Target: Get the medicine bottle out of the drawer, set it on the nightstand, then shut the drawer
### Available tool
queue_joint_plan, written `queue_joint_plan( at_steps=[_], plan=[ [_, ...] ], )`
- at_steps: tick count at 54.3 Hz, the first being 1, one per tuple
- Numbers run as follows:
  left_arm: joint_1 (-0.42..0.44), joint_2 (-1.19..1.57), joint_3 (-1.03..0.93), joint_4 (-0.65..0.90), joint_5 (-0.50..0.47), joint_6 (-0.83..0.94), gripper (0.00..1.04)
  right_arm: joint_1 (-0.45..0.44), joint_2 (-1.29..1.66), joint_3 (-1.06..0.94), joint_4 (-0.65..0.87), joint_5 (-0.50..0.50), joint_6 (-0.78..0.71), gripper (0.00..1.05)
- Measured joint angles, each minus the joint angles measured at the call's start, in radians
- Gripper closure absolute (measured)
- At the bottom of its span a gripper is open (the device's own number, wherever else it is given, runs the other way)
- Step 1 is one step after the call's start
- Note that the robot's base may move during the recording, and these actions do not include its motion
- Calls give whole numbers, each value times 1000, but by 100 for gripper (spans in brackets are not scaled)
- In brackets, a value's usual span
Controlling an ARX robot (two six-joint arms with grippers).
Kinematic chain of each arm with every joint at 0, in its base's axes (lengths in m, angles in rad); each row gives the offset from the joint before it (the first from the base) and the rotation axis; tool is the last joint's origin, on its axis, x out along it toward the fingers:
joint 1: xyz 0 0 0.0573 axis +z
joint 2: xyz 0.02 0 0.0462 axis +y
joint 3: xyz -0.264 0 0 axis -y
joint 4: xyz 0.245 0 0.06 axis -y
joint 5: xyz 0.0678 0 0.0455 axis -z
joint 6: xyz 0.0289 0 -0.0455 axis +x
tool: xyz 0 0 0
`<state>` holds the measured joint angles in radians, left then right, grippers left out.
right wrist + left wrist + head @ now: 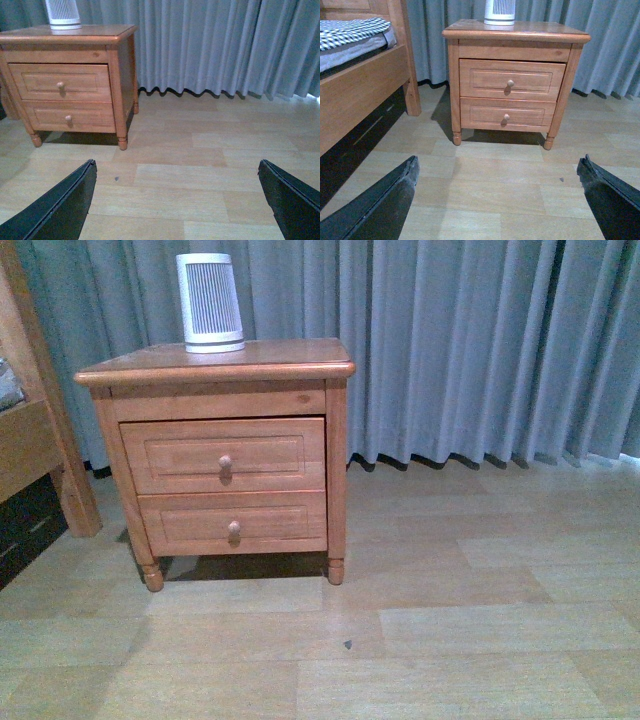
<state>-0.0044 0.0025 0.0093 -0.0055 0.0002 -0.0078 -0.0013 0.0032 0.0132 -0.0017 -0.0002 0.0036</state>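
Observation:
The honey-brown nightstand (pixel 215 365) stands at the left against the curtain; it also shows in the left wrist view (pixel 515 35) and the right wrist view (pixel 65 36). The taller upper drawer (pixel 223 455) is shut, with one round knob (pixel 225 462); it also shows in the left wrist view (pixel 511 80) and right wrist view (pixel 60 82). The medicine bottle is out of view. My left gripper (pixel 497 172) and right gripper (pixel 175 172) are both open and empty, well short of the nightstand, above the floor. Neither arm shows in the front view.
A white ribbed tower appliance (pixel 210 302) stands on the nightstand top. The shallower drawer (pixel 232 523) is shut below. A wooden bed frame (pixel 365 85) with checked bedding stands left of the nightstand. Grey curtains (pixel 480 340) hang behind. Wood plank floor (pixel 400 640) lies in front.

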Motion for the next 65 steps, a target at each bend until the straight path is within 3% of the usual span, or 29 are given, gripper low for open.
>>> queue_joint_plan(
  at_steps=[65],
  plan=[
    [0, 0, 0, 0, 0, 0, 7, 0, 0, 0, 0, 0, 0, 7]
  ],
)
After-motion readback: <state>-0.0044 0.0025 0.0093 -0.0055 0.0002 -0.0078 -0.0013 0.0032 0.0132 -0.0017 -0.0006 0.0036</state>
